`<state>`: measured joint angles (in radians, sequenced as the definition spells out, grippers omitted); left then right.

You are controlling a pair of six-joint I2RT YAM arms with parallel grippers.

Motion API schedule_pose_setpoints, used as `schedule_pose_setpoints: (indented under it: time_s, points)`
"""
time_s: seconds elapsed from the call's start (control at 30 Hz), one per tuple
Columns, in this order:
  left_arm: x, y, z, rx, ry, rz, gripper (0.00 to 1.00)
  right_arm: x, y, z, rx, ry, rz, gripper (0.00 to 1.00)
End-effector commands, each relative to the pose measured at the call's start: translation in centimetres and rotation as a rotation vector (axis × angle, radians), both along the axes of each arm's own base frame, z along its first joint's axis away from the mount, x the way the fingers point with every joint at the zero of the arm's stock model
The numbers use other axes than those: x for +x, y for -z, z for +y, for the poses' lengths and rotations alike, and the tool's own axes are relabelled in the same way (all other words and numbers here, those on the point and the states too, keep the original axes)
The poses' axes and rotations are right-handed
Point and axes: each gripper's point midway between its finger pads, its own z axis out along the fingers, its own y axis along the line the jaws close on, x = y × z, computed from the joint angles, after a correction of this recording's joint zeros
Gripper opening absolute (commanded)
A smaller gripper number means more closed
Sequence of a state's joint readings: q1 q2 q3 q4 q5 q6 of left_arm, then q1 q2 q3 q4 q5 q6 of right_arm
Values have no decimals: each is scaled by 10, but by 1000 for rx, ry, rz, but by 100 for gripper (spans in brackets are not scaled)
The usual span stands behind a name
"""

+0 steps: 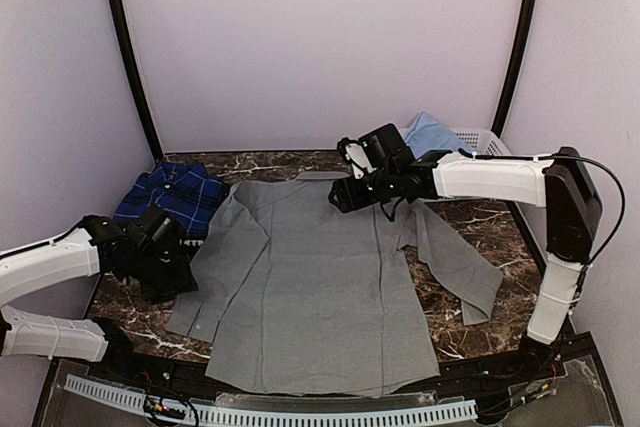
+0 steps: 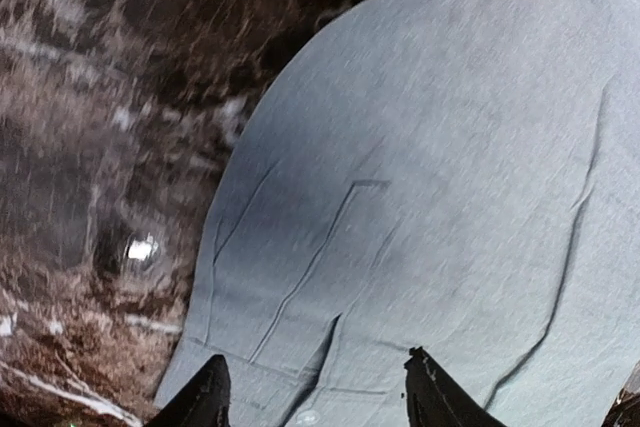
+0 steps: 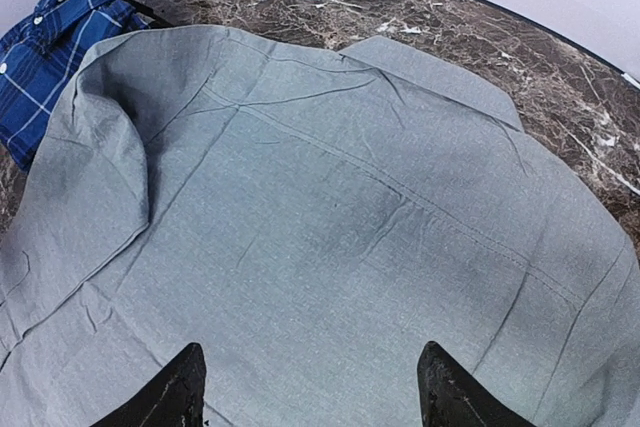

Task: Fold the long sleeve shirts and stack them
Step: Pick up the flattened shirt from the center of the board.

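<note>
1. Far left: black two-finger left gripper [image 1: 165,262], fingers parted and holding nothing, low over the cuff end of a grey sleeve.
2. Behind it: folded navy blue plaid cloth shirt [image 1: 170,195] on the dark veined marble table [image 1: 470,217].
3. Centre: plain grey collared long-sleeve shirt [image 1: 310,277], spread flat, back up, collar at the far side, one sleeve trailing right.
4. Right of the collar: black right gripper [image 1: 345,192], fingers spread wide, empty, above the grey yoke.
5. Far right corner: light blue shirt [image 1: 430,132] heaped in the white plastic lattice basket [image 1: 482,137].

Dark marble table [image 1: 495,229]: grey shirt [image 1: 310,287] spread flat; plaid shirt [image 1: 170,197] far left; basket [image 1: 485,139] far right.
</note>
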<state>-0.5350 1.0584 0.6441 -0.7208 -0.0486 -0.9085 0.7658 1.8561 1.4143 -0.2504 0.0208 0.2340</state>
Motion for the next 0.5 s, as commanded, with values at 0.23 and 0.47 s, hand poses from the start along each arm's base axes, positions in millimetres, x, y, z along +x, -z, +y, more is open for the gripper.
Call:
schedule_pose_setpoints:
  time_s: [0.23,0.47]
  points:
    - [-64,39,29,15,-233,102,56,-25,-12,18,91,-59,4,69]
    - [-62,56,28,19,-249,101,59,-32,-10,26,97,-74,11,69]
